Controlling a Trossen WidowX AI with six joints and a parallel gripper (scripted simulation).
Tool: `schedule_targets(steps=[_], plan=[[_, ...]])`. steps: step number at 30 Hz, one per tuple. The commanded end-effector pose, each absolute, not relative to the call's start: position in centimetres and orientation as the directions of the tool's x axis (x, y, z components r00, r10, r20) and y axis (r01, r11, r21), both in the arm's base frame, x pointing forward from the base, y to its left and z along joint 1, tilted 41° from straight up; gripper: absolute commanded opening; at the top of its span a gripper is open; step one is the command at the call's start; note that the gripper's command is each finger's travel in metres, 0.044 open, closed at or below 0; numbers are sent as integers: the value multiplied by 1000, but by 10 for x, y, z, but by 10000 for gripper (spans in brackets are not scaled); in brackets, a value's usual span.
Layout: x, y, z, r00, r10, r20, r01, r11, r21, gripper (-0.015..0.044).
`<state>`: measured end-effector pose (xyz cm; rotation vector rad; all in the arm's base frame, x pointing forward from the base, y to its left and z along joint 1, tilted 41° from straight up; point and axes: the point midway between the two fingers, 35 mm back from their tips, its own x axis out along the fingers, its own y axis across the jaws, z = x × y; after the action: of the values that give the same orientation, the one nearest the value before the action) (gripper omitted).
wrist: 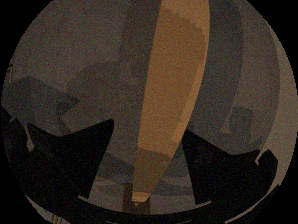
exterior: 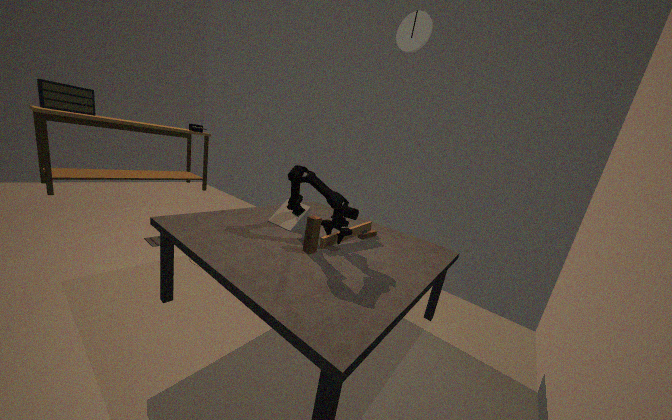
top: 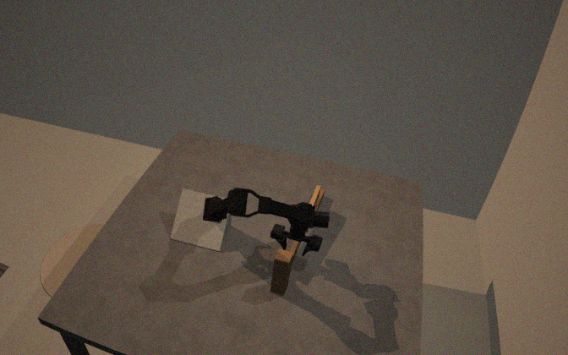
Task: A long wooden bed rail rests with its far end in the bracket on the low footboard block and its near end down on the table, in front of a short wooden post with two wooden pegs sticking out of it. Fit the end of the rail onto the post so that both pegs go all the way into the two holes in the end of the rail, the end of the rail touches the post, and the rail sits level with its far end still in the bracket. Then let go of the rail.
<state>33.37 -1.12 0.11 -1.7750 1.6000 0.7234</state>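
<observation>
The long wooden rail [top: 317, 193] [exterior: 362, 228] [wrist: 175, 65] slopes down from the low footboard block [exterior: 368, 235] to its near end, low at the table just in front of the post. The upright wooden post [top: 281, 275] [exterior: 311, 234] [wrist: 128, 200] stands beyond that end. My gripper [top: 294, 250] [exterior: 334, 237] [wrist: 149, 129] is open, pointing down, with one finger on each side of the rail near its post end. In the wrist view there is space between the left finger and the rail, but the right fingertip meets the rail's edge. The pegs and the end holes cannot be made out, and the bracket fit is unclear.
A pale tilted panel [top: 200, 225] [exterior: 282, 219] is at the arm's base. The grey-brown table [top: 144, 247] [exterior: 276, 281] carries everything. The arm reaches across from the base to above the rail and casts shadows. A workbench [exterior: 119, 122] stands far behind.
</observation>
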Motion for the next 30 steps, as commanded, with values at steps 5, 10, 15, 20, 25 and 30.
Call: schedule_targets(steps=[5, 10, 15, 20, 25, 30], plan=[[333, -12, 1, 110, -649, -753, -994, -65, -89, 151], [333, -12, 1, 110, -649, -753, -994, -65, -89, 59], [333, -12, 1, 110, -649, -753, -994, -65, -89, 26], [333, -12, 1, 110, -649, -753, -994, -65, -89, 0], [333, -12, 1, 110, -649, -753, -994, -65, -89, 0], [333, -11, 1, 110, -649, -753, -994, -65, -89, 0]])
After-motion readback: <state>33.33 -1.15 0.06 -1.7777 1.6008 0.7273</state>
